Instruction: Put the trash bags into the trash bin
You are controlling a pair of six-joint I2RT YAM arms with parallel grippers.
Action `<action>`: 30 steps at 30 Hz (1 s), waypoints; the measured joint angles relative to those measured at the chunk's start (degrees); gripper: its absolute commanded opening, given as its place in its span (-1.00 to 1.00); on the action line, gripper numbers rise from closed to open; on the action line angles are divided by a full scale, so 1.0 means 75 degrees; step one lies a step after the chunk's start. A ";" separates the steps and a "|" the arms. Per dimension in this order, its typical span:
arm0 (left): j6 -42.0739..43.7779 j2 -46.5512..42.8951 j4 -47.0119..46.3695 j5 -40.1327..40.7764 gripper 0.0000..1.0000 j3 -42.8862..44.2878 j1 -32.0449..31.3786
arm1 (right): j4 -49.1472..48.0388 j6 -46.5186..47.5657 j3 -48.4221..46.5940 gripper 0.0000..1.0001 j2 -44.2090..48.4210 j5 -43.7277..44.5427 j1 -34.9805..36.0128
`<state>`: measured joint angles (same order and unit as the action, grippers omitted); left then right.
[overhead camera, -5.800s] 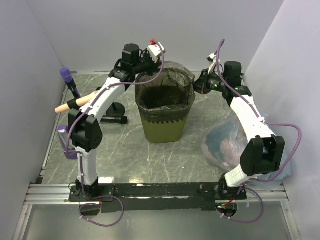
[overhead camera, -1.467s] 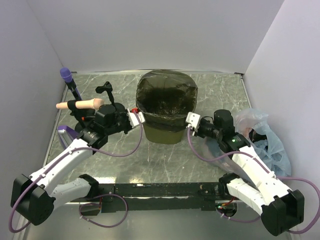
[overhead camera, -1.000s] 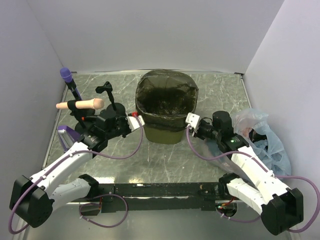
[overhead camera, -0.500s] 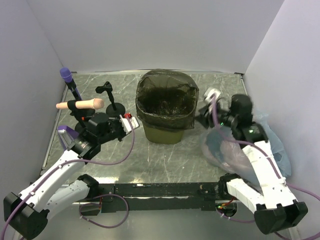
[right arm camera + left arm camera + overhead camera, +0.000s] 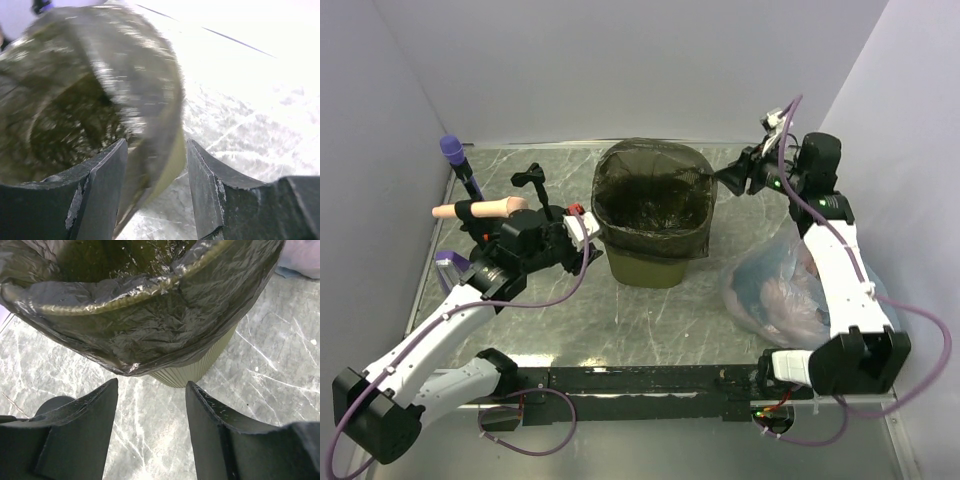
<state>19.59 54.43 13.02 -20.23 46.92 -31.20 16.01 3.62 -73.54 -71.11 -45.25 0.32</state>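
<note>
Standing items, far left: a purple-headed wand (image 5: 451, 150) stood upright at about 10 o'clock from the trash bin, near the left wall. A beige handle (image 5: 480, 209) lay level just beside it, with a black stand (image 5: 532, 178) between these and the bin.
Left gripper (image 5: 582, 222): low at the bin's 9 o'clock, just short of its wall. In the wrist view the left gripper (image 5: 151, 384) had its jaws spread wide with nothing between them; the bag's hem hung just ahead of the fingertips, apart from them.
Trash bag (image 5: 655, 195): dark, crinkled and translucent. It sat inside the bin, with its mouth turned out over the whole rim and draped partway down the outer wall. The left wrist view showed the trash bag (image 5: 165, 325) wrapped around the rim, with a ragged lower edge.
Trash bin (image 5: 645, 265): olive green and upright at mid-table on the marbled table (image 5: 650, 320). Only its lower ribbed wall (image 5: 195, 372) showed below the plastic.
Right gripper (image 5: 728, 180): raised at the bin's 2 o'clock, close to the rim. The wrist view was blurred, but it showed the right gripper (image 5: 156, 145) with jaws parted and gripping nothing; the lined rim (image 5: 160, 100) was seen through the gap. Contact with it could not be determined.
Clear bluish bag (image 5: 775, 295): lay at the bin's 4 o'clock beneath the right arm, holding pinkish contents.
</note>
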 measured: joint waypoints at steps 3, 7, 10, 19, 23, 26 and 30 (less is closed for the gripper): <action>0.0090 0.0169 -0.0050 0.0000 0.20 0.0006 0.0000 | -0.0204 -0.0481 -0.0085 0.17 -0.0484 0.0029 -0.0321; 0.0280 0.0452 -0.0122 0.0009 0.22 0.0006 0.0000 | -0.0711 -0.1454 -0.0895 0.29 -0.1512 -0.0064 -0.0702; 0.0364 0.0597 -0.0172 0.0003 0.23 0.0009 0.0000 | -0.1274 -0.2270 -0.1096 0.33 -0.2078 -0.0291 -0.0799; 0.0603 0.1017 -0.0149 0.0044 0.24 0.0493 0.0000 | -0.2285 -0.3765 -0.1087 0.30 -0.2999 -0.1032 -0.0746; 0.0694 0.1265 -0.0119 0.0105 0.25 0.0723 -0.0003 | -0.2771 -0.4234 -0.1023 0.25 -0.3214 -0.1536 -0.0688; 0.0787 0.1463 -0.0105 0.0201 0.26 0.0813 0.0000 | -0.3054 -0.4511 -0.0912 0.22 -0.3410 -0.1836 -0.0606; 0.0903 0.1708 -0.0044 0.0291 0.26 0.0947 0.0000 | -0.3124 -0.4747 -0.0629 0.20 -0.3657 -0.1955 -0.0536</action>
<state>26.37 67.24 12.69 -18.04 54.02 -31.20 -7.42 -31.99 -78.26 -98.54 -59.92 -3.70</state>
